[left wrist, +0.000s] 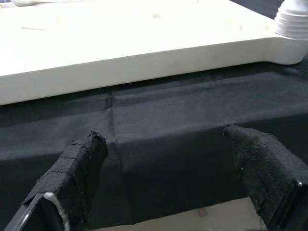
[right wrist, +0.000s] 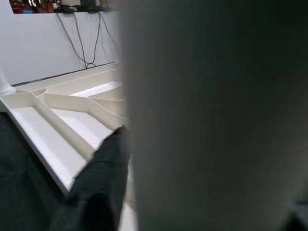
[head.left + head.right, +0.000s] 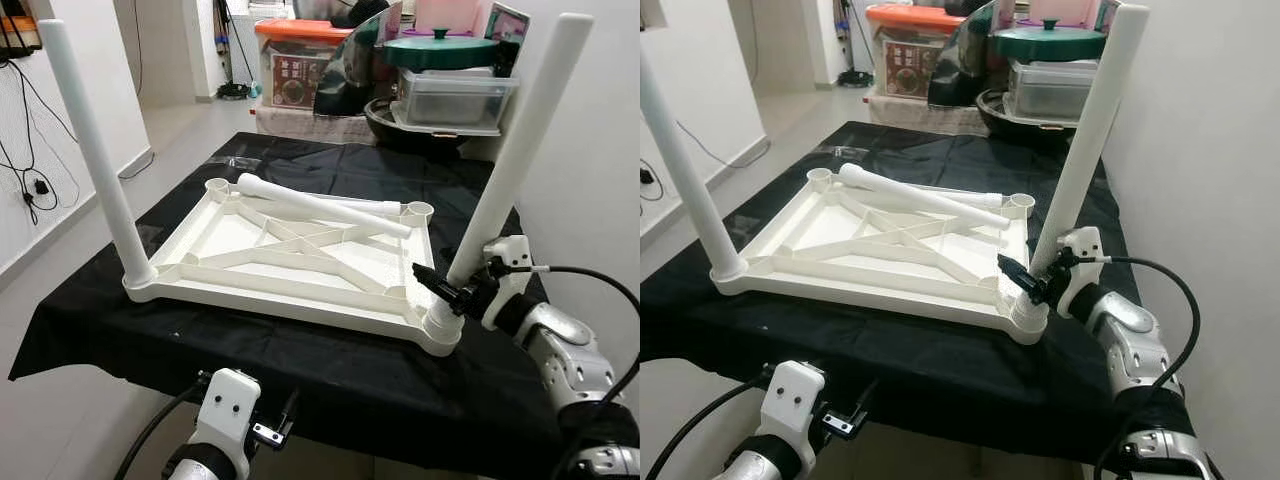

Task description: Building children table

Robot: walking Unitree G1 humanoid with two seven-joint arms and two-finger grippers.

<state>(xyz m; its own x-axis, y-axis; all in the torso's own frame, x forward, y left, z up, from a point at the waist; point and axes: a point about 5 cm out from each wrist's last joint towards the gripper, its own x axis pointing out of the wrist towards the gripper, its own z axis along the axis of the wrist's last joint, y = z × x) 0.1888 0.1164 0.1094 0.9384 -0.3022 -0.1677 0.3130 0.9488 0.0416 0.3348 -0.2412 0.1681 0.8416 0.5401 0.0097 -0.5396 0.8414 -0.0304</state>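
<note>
Clamping the base of the near-right leg (image 3: 515, 150), my right gripper (image 3: 447, 291) had its black fingers closed around the white tube just above the corner socket (image 3: 441, 330) where that leg stood upright; in the right wrist view the leg (image 2: 211, 115) loomed close and blurred beside one dark finger (image 2: 98, 183). My left gripper (image 1: 173, 173) hung just off the near edge of the table, its two padded fingers (image 1: 79, 168) spread wide apart with nothing between them, pointed at the black cloth (image 1: 168, 120) draped over the edge. On that cloth lay the upturned white tabletop (image 3: 290, 262), ribbed underside facing up, with diagonal braces crossing in its middle. A second leg (image 3: 92, 140) stood upright in the near-left corner socket. A third leg (image 3: 322, 204) lay loose across the far part of the tabletop, slanting from the far-left socket (image 3: 217, 185) toward the far-right socket (image 3: 420, 211), both of which stood open. Beyond the cloth-covered surface I saw a green lidded pot (image 3: 440, 47) sitting on a clear plastic bin (image 3: 455, 97), and an orange-lidded box (image 3: 300, 60) farther back. Cables (image 3: 30, 150) trailed down the white wall on my left.
</note>
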